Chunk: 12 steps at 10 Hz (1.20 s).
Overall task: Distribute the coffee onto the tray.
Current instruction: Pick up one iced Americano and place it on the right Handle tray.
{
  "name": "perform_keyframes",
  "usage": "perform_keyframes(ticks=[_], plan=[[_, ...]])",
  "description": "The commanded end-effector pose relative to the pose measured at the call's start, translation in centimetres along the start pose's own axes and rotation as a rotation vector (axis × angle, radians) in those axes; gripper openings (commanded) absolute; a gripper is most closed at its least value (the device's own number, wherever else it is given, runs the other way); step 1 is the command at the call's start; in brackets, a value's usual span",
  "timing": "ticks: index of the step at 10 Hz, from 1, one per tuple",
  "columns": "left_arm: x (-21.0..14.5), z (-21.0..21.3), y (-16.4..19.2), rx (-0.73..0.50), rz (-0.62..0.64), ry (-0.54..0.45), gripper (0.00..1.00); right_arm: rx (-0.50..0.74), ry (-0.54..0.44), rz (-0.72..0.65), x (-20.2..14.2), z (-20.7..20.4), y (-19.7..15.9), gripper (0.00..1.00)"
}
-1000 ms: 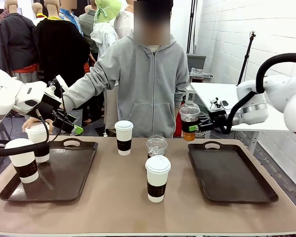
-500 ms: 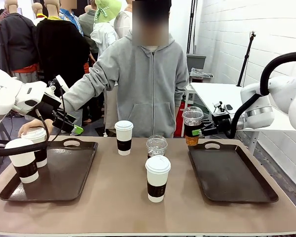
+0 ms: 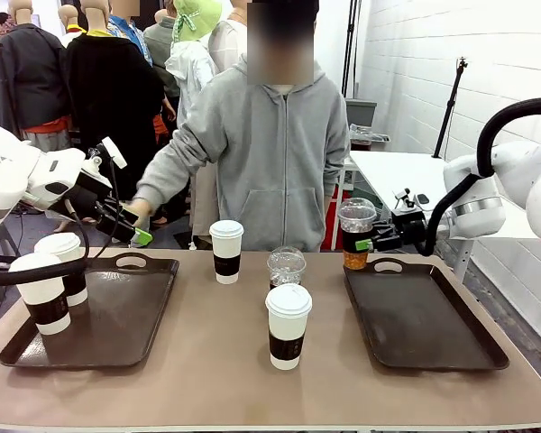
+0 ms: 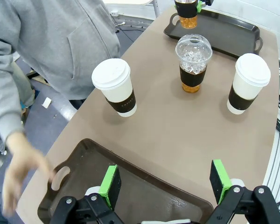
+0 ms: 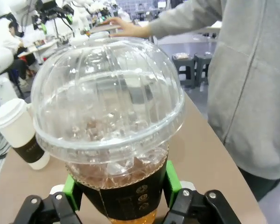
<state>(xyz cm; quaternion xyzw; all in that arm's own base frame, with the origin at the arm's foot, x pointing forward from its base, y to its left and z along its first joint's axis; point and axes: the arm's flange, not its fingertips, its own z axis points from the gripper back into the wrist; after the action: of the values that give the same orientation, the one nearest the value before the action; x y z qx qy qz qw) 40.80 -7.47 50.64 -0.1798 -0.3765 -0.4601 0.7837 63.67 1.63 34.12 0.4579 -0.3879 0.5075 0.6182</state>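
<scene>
- Rightward and lower than a second ago, my right hand has carried the iced coffee cup to the far left corner of the right tray. Across the surface, the person's hand has drawn back from the left tray.
- My right hand is clamped on the cup's dark sleeve, a green pad on either side. The cup is upright with its dome lid seated, just above the tray's rim; I cannot tell whether it touches.
- My left hand hangs above the left tray's far end with its fingers apart and nothing between them.
- Two sleeved paper cups stand on the left tray. On the bare surface between the trays are the far paper cup, the near paper cup and a second dome-lidded cup between them.
- To finish this placement well, I judge the cup should travel further in, past the rim and handle cut-out, so its base meets the flat floor.
- Keeping it level, lowering until the base bears, and only then parting the fingers should avoid a tip or spill. Setting it toward a corner leaves room for more cups.
</scene>
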Motion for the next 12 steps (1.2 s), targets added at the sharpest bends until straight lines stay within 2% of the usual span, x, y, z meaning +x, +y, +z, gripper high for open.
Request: perform_keyframes(ticks=[1,6,12], plan=[[-0.3,-0.2,0.4,-0.012,-0.018,-0.023,1.0,-0.033,-0.027,0.009,-1.7,2.4,-0.1,0.81],[-0.3,-0.2,0.4,-0.012,-0.018,-0.023,1.0,-0.16,-0.106,0.016,-5.9,7.5,-0.4,0.81],[-0.3,-0.2,0.4,-0.012,-0.018,-0.023,1.0,-0.266,-0.144,0.023,-10.1,8.6,-0.8,0.81]])
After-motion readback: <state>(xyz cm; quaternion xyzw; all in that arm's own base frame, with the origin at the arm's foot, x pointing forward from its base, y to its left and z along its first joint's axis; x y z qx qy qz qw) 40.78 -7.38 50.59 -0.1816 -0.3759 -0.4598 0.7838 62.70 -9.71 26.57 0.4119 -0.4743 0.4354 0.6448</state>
